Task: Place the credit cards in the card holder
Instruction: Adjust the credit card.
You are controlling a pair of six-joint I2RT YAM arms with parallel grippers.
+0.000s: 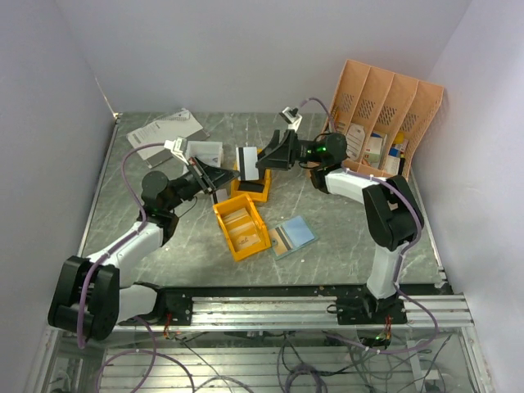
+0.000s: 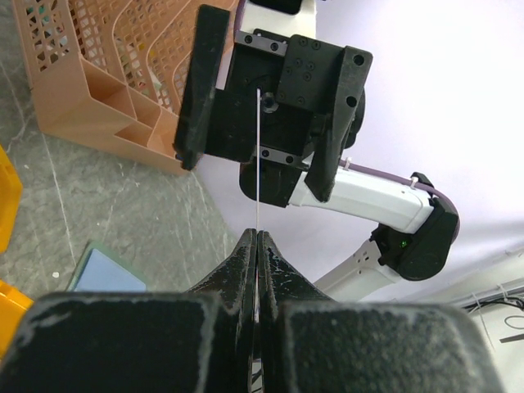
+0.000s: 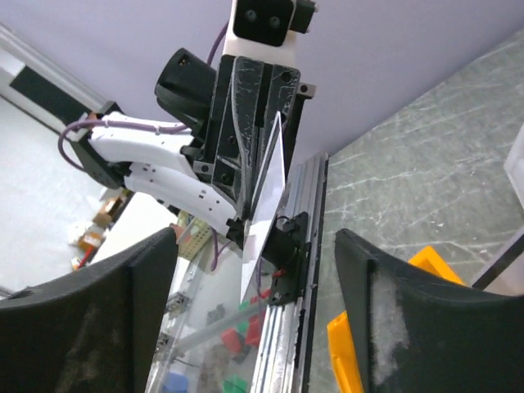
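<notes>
Top external: card pinched in mid-air, holder open on the table

Left gripper (image 1: pixel 232 173) is clamped on one card (image 1: pixel 246 158), white with a dark stripe, held on edge above the table (image 1: pixel 164 221). In the left wrist view its two fingers press together, and the card shows edge-on as a thin white line rising from between them. Right gripper (image 1: pixel 264 159) faces it from the other side with its fingers wide apart. The card's free end stands between them with a gap to each, touching neither as far as can be told. In the right wrist view both fingers (image 3: pixel 90 327) sit far out to either side, and the card hangs from the left gripper in the middle.

Holder (image 1: pixel 293 236) lies spread open on the table, its light blue inside facing up. It is nearer the arm bases than both grippers, below them and to their right, and well apart from each. It lies just right of the near yellow bin (image 1: pixel 240 227); whether the two touch cannot be told. In the left wrist view a corner of the holder shows low on the left. Peach organiser (image 1: pixel 385 123) stands at the far right, behind the right arm.
</notes>
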